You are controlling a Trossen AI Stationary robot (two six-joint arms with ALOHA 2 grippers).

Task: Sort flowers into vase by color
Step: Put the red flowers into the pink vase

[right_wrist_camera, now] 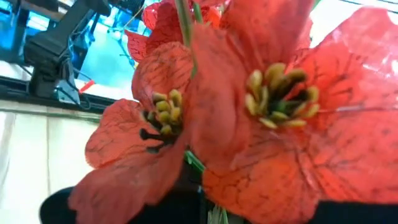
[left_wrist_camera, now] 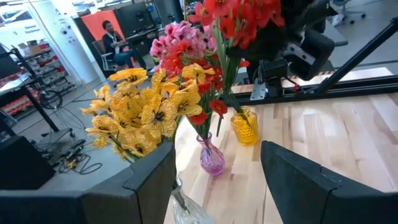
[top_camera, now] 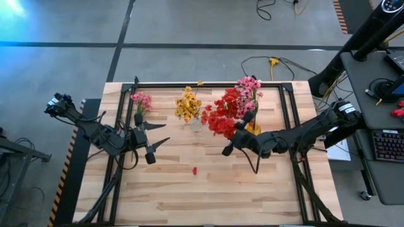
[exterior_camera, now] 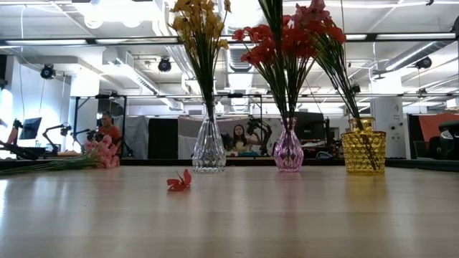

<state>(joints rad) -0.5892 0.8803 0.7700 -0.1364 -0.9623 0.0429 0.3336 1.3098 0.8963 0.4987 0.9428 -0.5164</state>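
Three vases stand in a row near the far edge of the light wooden table (top_camera: 252, 189). The clear glass vase (exterior_camera: 209, 147) on the left holds the yellow flowers (top_camera: 187, 104). The pink glass vase (exterior_camera: 288, 150) in the middle holds the red flowers (top_camera: 222, 116). The yellow textured vase (exterior_camera: 363, 148) on the right holds the tall pink flowers (top_camera: 249, 87).

One pink sprig (top_camera: 141, 101) is not sorted yet. It lies flat on the table at the far left, with its thin green stem pointing away to the left in the low view. A single red fallen blossom (top_camera: 195, 170) lies alone nearer the middle of the table, well apart from the vases.

The left gripper (top_camera: 153, 140) is near this pink sprig, a little nearer to the front, and its dark fingers (left_wrist_camera: 298, 180) stand apart with nothing between them. The right gripper (top_camera: 237, 135) is just beside the red bunch. Its wrist camera is filled with red petals, and its fingers are together.

I judge that the sprig is very light and soft. The blossoms would crush easily, and the stem is thin and can slip or bend. The best place to hold seems to be the stem, just behind the blossom cluster.
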